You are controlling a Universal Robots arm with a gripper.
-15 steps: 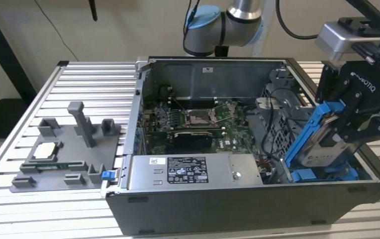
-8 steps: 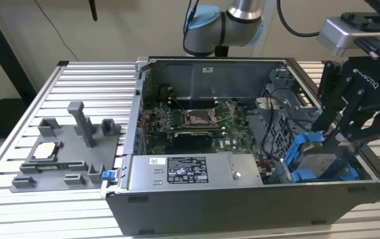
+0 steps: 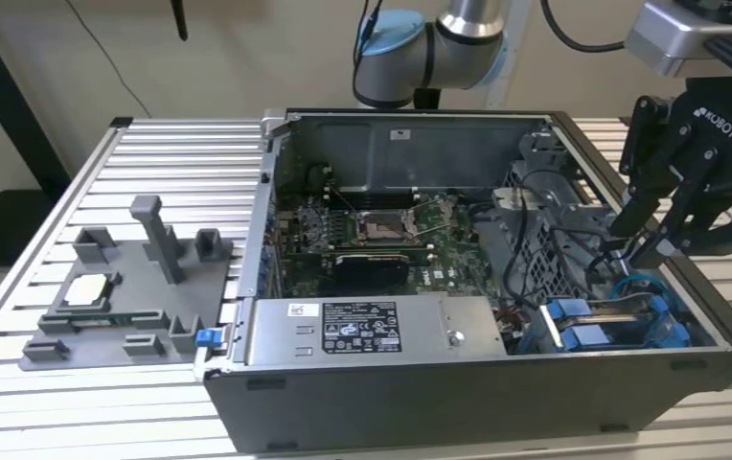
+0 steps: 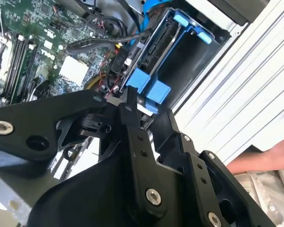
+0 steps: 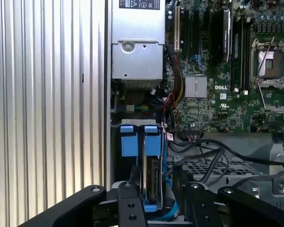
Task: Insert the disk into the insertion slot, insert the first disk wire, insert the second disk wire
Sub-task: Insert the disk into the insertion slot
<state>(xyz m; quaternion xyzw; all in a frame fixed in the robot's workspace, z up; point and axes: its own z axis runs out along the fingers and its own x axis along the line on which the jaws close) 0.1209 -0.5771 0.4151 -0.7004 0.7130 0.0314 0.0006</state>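
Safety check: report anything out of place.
Nothing looks damaged or askew; the disk sits straight in the slot. Only oddity: what seems a person's hand beside the case.

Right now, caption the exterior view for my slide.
Robot hand lowered into an open computer case, close above the blue-framed disk.
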